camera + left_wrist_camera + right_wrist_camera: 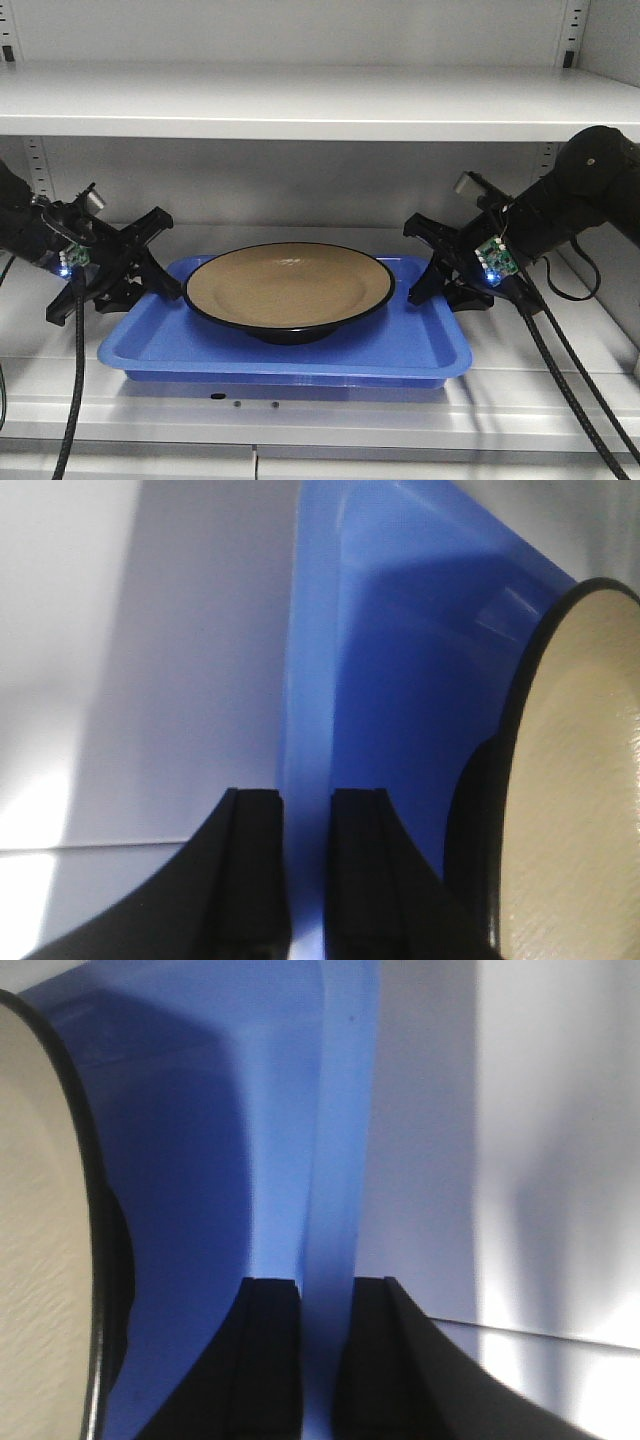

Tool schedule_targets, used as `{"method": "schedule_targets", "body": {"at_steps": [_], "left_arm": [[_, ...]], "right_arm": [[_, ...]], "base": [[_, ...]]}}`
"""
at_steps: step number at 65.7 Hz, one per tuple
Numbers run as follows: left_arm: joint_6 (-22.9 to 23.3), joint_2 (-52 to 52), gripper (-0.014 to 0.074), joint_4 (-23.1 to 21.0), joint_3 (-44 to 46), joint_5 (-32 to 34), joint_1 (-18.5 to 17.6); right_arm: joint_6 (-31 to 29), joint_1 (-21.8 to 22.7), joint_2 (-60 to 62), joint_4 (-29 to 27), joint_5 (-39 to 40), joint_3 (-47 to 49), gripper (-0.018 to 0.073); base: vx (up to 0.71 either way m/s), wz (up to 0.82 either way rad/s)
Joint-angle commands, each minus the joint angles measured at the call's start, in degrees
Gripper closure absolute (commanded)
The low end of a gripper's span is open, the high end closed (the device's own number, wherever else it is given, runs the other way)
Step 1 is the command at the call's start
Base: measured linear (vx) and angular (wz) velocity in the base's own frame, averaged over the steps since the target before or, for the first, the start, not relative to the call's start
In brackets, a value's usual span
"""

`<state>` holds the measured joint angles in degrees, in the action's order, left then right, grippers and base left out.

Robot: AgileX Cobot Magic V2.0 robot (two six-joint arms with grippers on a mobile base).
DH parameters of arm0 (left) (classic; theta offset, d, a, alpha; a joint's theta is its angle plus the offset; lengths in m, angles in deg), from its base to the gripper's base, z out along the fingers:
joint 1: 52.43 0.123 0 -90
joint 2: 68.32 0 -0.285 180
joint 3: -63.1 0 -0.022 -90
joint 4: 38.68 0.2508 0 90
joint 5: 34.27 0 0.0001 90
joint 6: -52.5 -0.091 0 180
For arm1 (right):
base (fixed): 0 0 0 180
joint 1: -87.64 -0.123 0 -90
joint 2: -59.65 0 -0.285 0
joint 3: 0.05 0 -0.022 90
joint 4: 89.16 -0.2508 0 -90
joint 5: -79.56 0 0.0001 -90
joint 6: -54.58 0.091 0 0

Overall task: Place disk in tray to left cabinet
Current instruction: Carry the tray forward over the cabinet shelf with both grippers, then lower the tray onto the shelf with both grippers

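The tan disk (290,285) with a black rim sits in the blue tray (300,362). The tray rests on a shelf of the white left cabinet (300,412). My left gripper (165,280) is at the tray's left end. In the left wrist view the gripper (305,795) has its jaws on either side of the tray rim (310,680), closed on it, with the disk (580,780) to the right. My right gripper (425,285) is at the tray's right end. In the right wrist view it (328,1282) is closed on the rim (335,1160), with the disk (35,1210) to the left.
An upper shelf (300,100) runs close above the arms. Slotted strips (38,160) line the back corners. The cabinet's right side wall (620,40) stands close to the right arm. Black cables (75,400) hang down in front of the shelf edge.
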<state>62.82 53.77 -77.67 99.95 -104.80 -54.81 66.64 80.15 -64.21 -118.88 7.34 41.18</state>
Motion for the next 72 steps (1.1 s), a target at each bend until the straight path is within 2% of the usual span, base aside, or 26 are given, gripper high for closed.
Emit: {"method": "schedule_targets", "body": {"at_steps": [1,46,51,72], "left_arm": [[1.2,-4.0,0.0597,-12.5,2.1,-1.3,-2.0],[1.2,-3.9,0.0597,-12.0,2.1,-0.4,-2.0],[1.2,-3.8,0.0597,-10.9,2.1,1.3,-2.0],[1.2,-3.8,0.0597,-1.5,2.1,10.4,-2.0]], "right_arm": [[-0.3,-1.8,3.9,-11.3,2.2,2.1,0.0564],[-0.3,-1.8,3.6,-11.0,3.3,2.1,0.0564],[-0.3,-1.8,3.2,-11.0,4.1,2.1,0.0564],[-2.2,-1.8,-0.7,-11.4,11.5,2.1,0.0563]], "base": [[0.04,-0.05],[0.00,-0.01],[0.00,0.00],[0.00,0.00]]}}
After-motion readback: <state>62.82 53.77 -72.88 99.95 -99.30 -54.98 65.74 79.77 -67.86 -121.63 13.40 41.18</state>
